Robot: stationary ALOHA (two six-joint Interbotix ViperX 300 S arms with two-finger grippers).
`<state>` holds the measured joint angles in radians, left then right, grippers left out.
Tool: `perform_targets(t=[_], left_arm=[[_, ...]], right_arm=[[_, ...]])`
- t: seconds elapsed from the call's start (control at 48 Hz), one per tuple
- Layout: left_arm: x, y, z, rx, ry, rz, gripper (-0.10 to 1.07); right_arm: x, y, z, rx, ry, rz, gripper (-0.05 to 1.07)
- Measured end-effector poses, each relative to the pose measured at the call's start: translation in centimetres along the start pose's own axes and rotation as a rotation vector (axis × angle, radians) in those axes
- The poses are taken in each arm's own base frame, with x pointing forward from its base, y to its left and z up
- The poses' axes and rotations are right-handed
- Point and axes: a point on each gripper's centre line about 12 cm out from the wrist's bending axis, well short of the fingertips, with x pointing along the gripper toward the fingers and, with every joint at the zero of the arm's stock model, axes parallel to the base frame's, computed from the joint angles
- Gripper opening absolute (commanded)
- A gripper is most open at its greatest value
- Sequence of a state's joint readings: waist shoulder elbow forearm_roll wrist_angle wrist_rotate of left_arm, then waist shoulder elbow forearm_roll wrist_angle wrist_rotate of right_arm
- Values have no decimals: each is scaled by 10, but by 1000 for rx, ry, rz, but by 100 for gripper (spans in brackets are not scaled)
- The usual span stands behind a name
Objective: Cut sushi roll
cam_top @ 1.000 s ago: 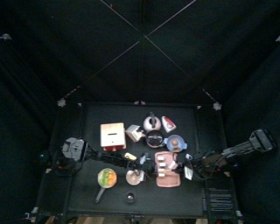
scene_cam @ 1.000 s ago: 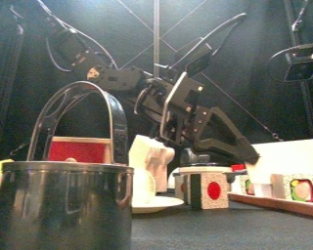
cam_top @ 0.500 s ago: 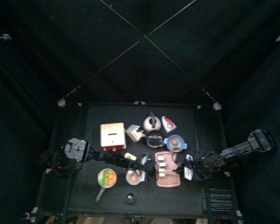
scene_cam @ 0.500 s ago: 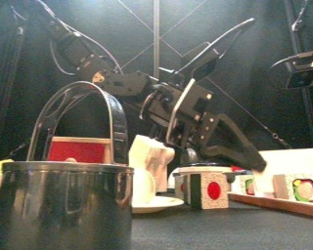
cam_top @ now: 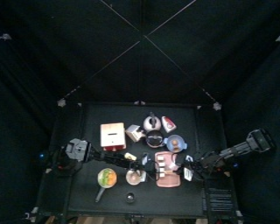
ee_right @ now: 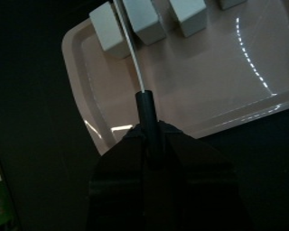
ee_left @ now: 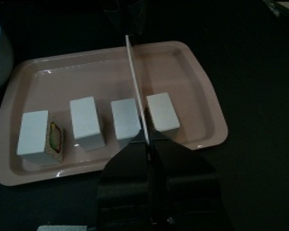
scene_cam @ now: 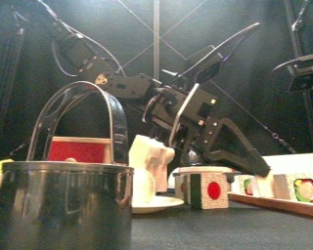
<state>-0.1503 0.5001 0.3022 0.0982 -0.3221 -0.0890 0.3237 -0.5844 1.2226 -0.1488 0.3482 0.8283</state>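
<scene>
Gripping a knife, the left end effector has its jaws closed on the tip end, and the thin blade runs out over a pink tray. Four white sushi pieces stand in a row on that tray, with small gaps between them. In the left wrist view the blade passes between the two pieces at one end of the row, close against the outer one; whether the edge touches the tray I cannot tell.

From the other side, the right end effector is clamped on the black handle of the same knife. Its pale blade reaches to the sushi pieces at the tray's edge, apparently resting against one of them.

Seen from above, the tray lies toward the front right of the tabletop, with both arms meeting over it. Around it sit a red box, a blue bowl and a small plate.

At table height a metal pot with an upright handle fills the near left, and a sushi piece with a red centre stands to the right
</scene>
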Motion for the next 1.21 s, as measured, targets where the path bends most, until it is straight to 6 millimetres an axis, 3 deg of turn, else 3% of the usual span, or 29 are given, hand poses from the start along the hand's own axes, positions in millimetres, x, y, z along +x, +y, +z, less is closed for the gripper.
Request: perform_targets(t=[0.542,0.896,1.083,1.208], left_arm=[[2,-14,3,15,32,-20,32],[-19,-20,30,22,-14,-29,32],[-26,-20,34,13,-20,-28,33],[-31,-18,36,-25,-23,-17,42]], right_arm=[[-2,11,1,-1,8,31,37],[-20,28,33,-94,-32,-20,37],[-22,29,37,-128,-52,-29,37],[-22,30,39,-133,-65,-19,37]])
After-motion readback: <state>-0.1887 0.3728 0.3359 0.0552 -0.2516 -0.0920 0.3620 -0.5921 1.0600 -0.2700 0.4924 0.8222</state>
